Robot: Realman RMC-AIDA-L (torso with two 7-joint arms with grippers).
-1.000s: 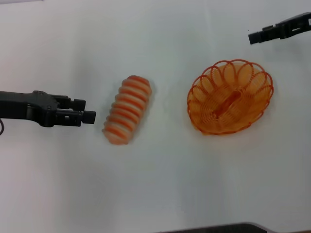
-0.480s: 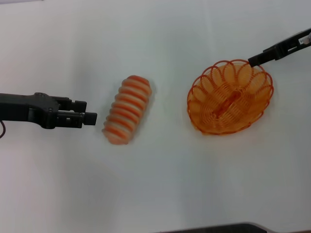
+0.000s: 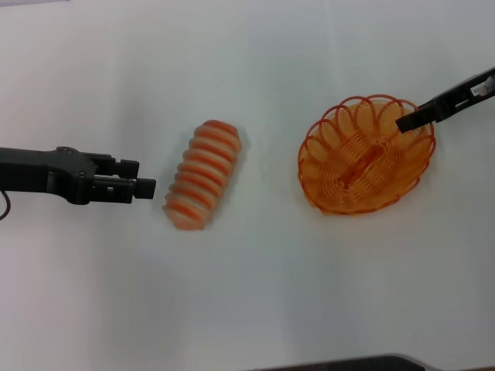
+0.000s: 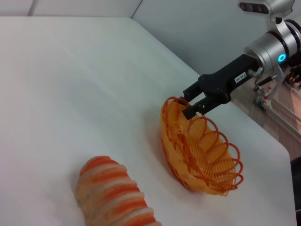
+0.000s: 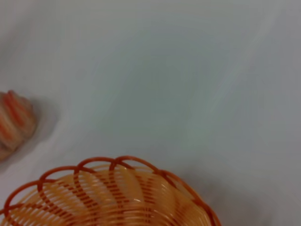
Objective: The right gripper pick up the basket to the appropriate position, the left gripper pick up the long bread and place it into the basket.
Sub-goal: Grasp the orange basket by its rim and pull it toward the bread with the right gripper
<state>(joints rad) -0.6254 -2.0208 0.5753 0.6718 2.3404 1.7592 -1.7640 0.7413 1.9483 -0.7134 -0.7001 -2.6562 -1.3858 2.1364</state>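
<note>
The long bread (image 3: 203, 175), pale with orange-red ridges, lies on the white table left of centre; it also shows in the left wrist view (image 4: 110, 193) and the right wrist view (image 5: 14, 120). The orange wire basket (image 3: 332, 193) sits to its right, empty. My left gripper (image 3: 141, 176) is open, level with the bread and a short gap to its left, not touching it. My right gripper (image 3: 406, 121) is at the basket's far right rim. In the left wrist view the right gripper (image 4: 190, 103) is open with its jaws either side of a rim loop of the basket (image 4: 207, 155).
The white table (image 3: 255, 294) carries only the bread and the basket. A dark edge (image 3: 363, 362) shows at the table's near side. The table's right edge and a metal stand (image 4: 273, 101) beyond it show in the left wrist view.
My right gripper has come down from the far right corner onto the basket's far right rim. My left gripper has stayed still. Bread and basket have not moved.
</note>
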